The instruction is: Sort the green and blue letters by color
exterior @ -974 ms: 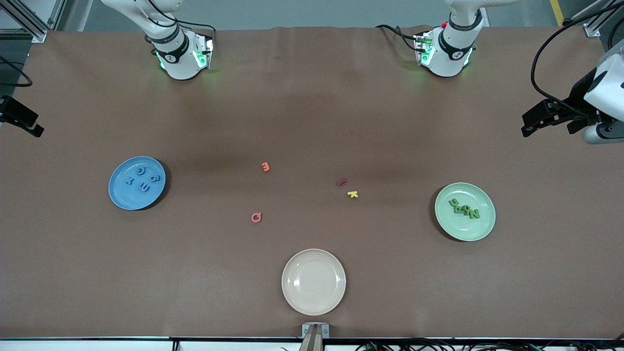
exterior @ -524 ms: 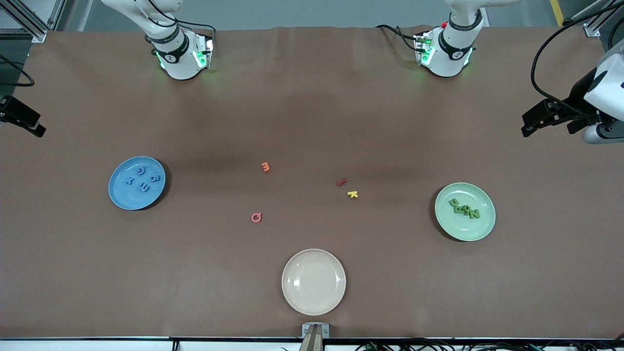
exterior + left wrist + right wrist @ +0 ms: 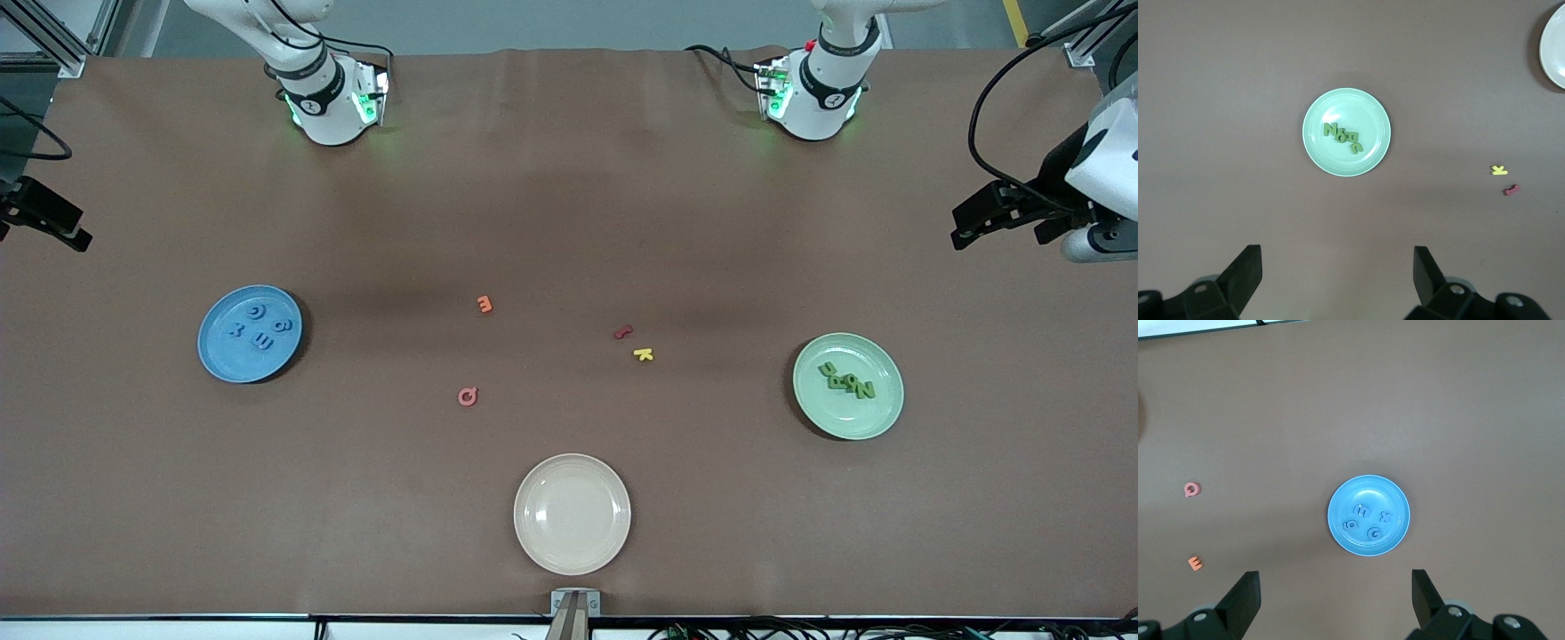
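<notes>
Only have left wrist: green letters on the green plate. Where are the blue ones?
Observer: All four blue letters lie on the blue plate, toward the right arm's end.
Operator: Other strays besides yellow and red?
Observer: An orange letter and a pink letter lie loose mid-table.
Operator: Right gripper?
Observer: Right gripper is open and empty, up over bare table at its arm's end. Left gripper is likewise at its own end; both arms wait.
</notes>
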Controlling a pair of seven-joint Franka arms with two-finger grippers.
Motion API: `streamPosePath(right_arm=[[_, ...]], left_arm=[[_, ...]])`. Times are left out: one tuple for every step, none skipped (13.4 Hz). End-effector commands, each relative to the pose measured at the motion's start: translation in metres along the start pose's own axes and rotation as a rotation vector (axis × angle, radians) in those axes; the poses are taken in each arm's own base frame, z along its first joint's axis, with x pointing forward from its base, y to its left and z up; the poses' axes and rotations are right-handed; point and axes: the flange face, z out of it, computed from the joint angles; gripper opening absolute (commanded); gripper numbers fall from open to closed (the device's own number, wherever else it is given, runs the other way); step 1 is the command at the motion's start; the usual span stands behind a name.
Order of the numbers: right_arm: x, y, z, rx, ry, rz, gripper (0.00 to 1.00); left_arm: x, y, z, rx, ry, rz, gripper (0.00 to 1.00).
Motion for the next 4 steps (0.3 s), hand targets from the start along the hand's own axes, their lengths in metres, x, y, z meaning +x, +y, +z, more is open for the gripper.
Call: streamPosePath(right_arm=[[0.0031, 0.0003, -0.0040, 0.011, -0.005, -0.098, 1.00], [0.0036, 0.0020, -0.0031, 0.011, -0.006, -0.121, 1.00], [0.0036, 0.0022, -0.0031, 0.010, -0.006, -0.123, 1.00], [0.0036, 0.0022, -0.0031, 0.010, -0.006, -0.121, 1.00]], left_arm=[[-0.0018, -0.0008, -0.0053, -0.007, 0.005, 0.017, 1.00], [-0.0018, -0.0008, -0.0053, -0.007, 0.005, 0.018, 1.00], [-0.0018, -0.0008, -0.0053, -0.007, 0.005, 0.017, 1.00], [-0.0018, -0.0008, -0.0053, -0.007, 0.005, 0.018, 1.00]])
